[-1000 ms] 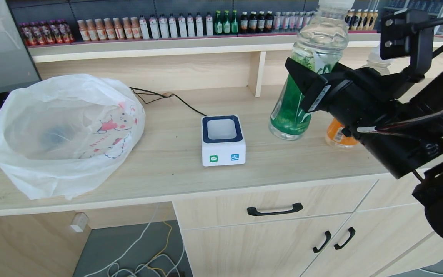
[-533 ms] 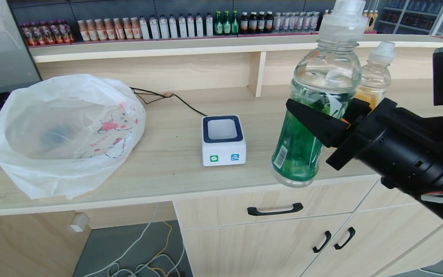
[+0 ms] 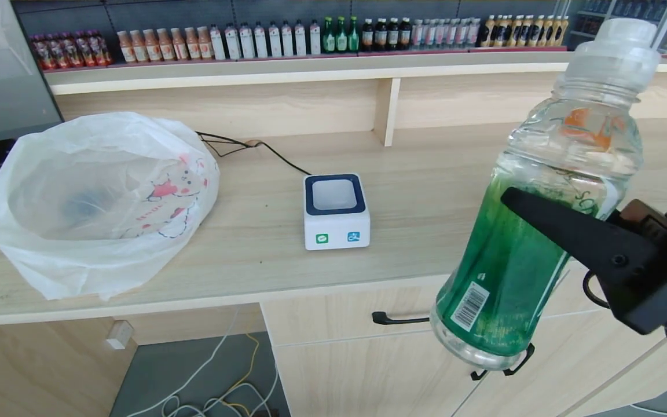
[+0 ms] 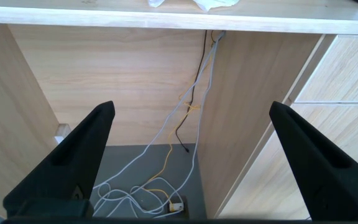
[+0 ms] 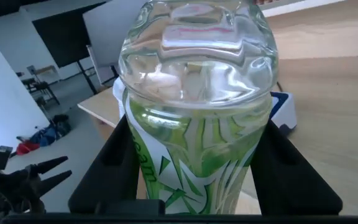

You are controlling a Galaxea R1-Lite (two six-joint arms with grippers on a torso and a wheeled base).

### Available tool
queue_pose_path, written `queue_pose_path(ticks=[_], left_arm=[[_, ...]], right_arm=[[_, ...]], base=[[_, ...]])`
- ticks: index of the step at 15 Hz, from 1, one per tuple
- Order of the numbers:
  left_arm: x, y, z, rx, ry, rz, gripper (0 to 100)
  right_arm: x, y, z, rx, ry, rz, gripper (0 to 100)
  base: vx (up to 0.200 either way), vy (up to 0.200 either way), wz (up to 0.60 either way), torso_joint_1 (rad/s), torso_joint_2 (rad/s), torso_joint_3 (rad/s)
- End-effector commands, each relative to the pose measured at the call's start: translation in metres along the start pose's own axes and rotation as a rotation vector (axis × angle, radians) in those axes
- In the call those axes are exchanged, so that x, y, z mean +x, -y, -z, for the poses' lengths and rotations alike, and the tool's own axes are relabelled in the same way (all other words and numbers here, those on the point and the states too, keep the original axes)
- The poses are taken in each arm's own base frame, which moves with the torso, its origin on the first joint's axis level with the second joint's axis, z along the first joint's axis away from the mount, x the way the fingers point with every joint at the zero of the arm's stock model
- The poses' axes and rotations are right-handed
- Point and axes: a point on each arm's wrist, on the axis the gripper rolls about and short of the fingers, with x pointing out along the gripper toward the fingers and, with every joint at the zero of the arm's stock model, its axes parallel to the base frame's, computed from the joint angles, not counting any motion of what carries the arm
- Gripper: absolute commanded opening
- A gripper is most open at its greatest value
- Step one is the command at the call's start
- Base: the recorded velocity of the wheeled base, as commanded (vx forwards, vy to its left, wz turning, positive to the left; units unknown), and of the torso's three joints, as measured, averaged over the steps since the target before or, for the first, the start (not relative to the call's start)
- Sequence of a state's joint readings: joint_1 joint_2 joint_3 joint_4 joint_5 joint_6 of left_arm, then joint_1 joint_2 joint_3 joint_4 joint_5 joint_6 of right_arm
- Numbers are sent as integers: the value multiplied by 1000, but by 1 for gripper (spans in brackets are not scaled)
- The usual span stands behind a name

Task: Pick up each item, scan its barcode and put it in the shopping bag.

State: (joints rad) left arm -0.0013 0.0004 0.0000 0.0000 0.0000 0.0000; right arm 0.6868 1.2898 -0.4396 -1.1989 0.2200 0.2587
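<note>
You have two bottles (image 3: 519, 272), one scanner (image 3: 336, 211), one shopping bag (image 3: 96, 202). Your right gripper (image 5: 197, 130) clamps the clear, green-labelled bottle, barcode near its base, aloft right of the scanner; your left gripper (image 4: 191, 109) gapes wide.

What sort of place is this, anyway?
Most likely a small shop's checkout: rows of bottled drinks on the back shelf, a scanner box on the wooden counter, and an open shopping bag on the same counter.
</note>
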Motion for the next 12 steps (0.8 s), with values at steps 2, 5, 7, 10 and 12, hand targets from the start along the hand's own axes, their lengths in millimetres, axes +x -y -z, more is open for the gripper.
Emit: queue_pose_path(ticks=[2, 5, 7, 10, 12], left_arm=[[0, 0, 0, 0, 0, 0, 100], [0, 0, 0, 0, 0, 0, 100], [0, 0, 0, -2, 0, 0, 100], [0, 0, 0, 0, 0, 0, 100], [0, 0, 0, 0, 0, 0, 100]], right_arm=[[0, -1, 1, 66, -23, -63, 0], [8, 1, 11, 147, -86, -133, 0], [22, 5, 17, 198, -121, -163, 0], [39, 8, 29, 272, -137, -277, 0], [51, 14, 45, 293, -111, -335, 0]], base=[[0, 0, 0, 0, 0, 0], [0, 0, 0, 0, 0, 0], [0, 0, 0, 0, 0, 0], [0, 0, 0, 0, 0, 0], [0, 0, 0, 0, 0, 0]])
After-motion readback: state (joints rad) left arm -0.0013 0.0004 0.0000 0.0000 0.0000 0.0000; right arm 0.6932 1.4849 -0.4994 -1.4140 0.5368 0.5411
